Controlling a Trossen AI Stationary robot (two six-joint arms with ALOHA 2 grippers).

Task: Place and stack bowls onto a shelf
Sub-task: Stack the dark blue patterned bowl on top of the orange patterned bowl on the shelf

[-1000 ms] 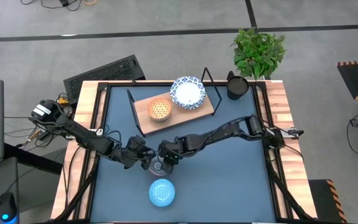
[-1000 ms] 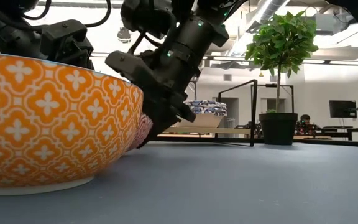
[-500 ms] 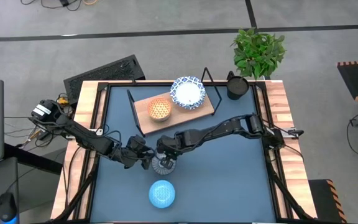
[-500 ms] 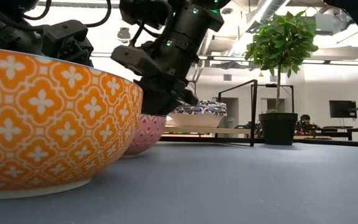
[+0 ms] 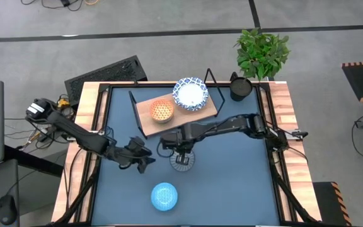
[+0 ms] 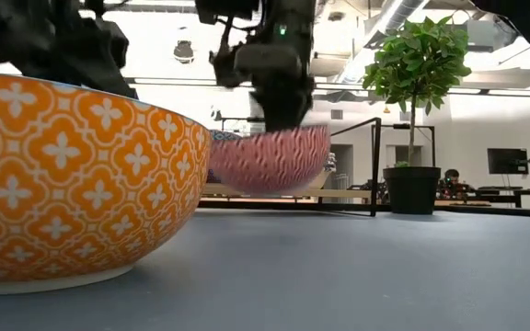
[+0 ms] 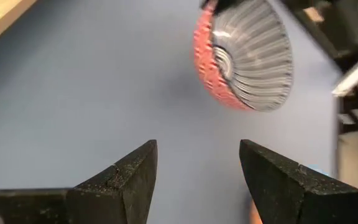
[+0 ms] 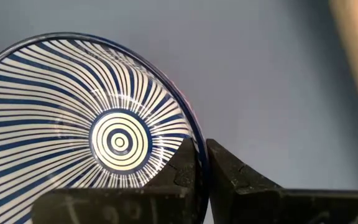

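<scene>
High view: the right claw (image 5: 180,153) sits near the middle of the dark-blue surface (image 5: 232,183), pinching the rim of a striped bowl (image 5: 182,161). The right wrist view confirms the grip: the two fingers (image 8: 185,171) are pressed together on the bowl's edge, one inside and one outside, and the bowl's interior carries blue and white radial stripes around a ringed centre. The low view shows this bowl (image 6: 270,158), red-patterned on its outside, held clear of the surface and roughly level beneath the claw.

The left claw (image 5: 142,159) is positioned just to the left of the striped bowl, apart from it. The left wrist view shows its fingers (image 7: 120,180) spread wide with nothing between them, the striped bowl (image 7: 244,59) lying ahead of them.

The shelf (image 5: 145,108), a light-wood board with a black wire frame, stands at the far side of the surface. Two bowls rest on it: a yellow-orange bowl (image 5: 162,110) to the left and, just beside it, a white bowl with a blue-patterned rim (image 5: 190,93); whether they touch cannot be told.

A light blue bowl (image 5: 164,195) sits alone at the near edge of the surface; in the low view it fills the left foreground with an orange and white patterned outside. A plant in a black pot (image 5: 239,87) stands near the far right corner.
</scene>
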